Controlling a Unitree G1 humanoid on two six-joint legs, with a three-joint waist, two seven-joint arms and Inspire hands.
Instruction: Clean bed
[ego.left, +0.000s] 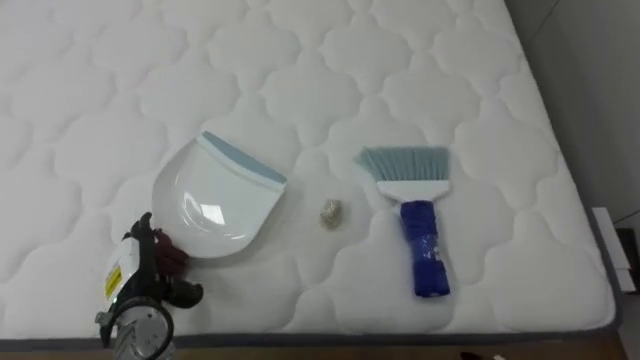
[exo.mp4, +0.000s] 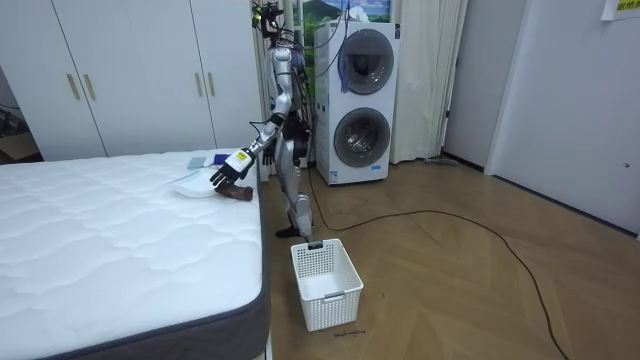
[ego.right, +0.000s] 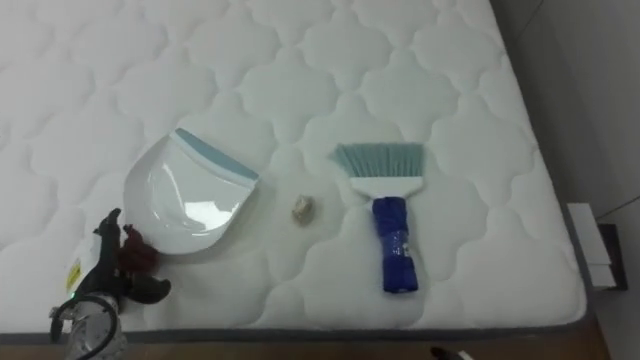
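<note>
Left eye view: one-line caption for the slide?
Left hand beside a white dustpan on the quilted mattress; a small crumpled scrap and a blue-handled brush lie to the pan's right.

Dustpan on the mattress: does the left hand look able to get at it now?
Probably yes. The left hand is at the near edge of the dustpan, with nothing between them. The scrap and the brush lie further right, out of the way.
</note>
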